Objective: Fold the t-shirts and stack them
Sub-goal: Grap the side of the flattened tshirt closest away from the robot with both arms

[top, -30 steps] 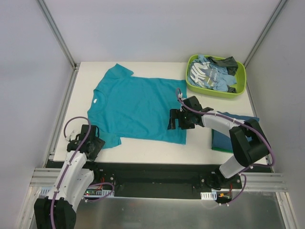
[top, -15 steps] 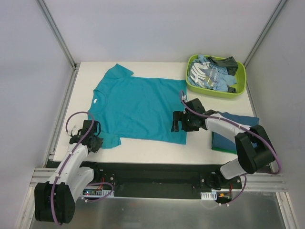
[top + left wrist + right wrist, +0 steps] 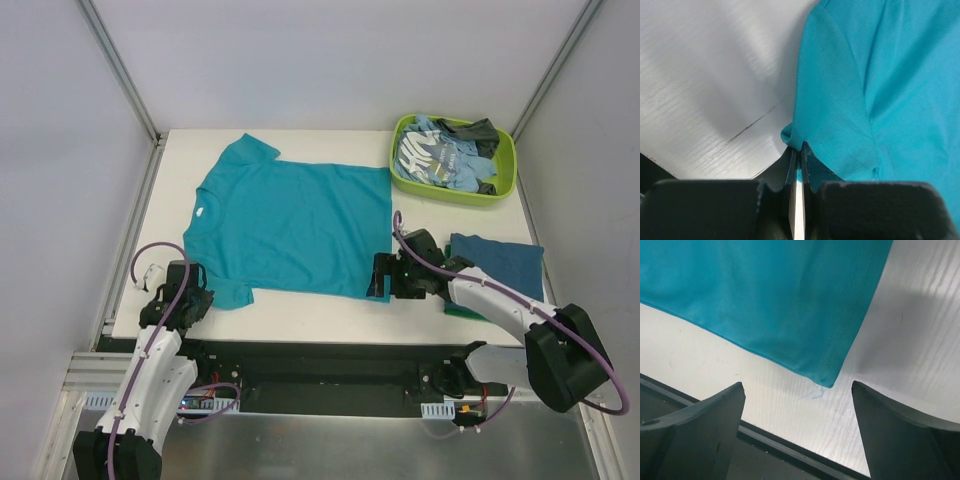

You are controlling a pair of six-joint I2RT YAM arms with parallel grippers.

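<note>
A bright teal t-shirt [image 3: 290,225] lies spread flat on the white table, collar to the left. My left gripper [image 3: 196,298] is at its near sleeve, and the left wrist view shows the jaws shut on the sleeve's hem [image 3: 796,146]. My right gripper [image 3: 381,278] stands open at the shirt's near right hem corner [image 3: 826,381]. Its fingers [image 3: 720,410] straddle bare table just short of that corner, and a loose thread trails from it. A folded darker blue-teal t-shirt [image 3: 497,262] rests on a green one [image 3: 458,309] at the right.
A lime-green tub [image 3: 400,172] at the back right holds a light blue printed t-shirt [image 3: 430,155] and a dark grey one [image 3: 480,135]. The table's near edge [image 3: 790,450] runs just below the right fingers. Metal frame posts stand at the back corners.
My left gripper has shut on the sleeve hem. My right gripper has slid off the shirt toward the near edge and right, to the hem corner, still open.
</note>
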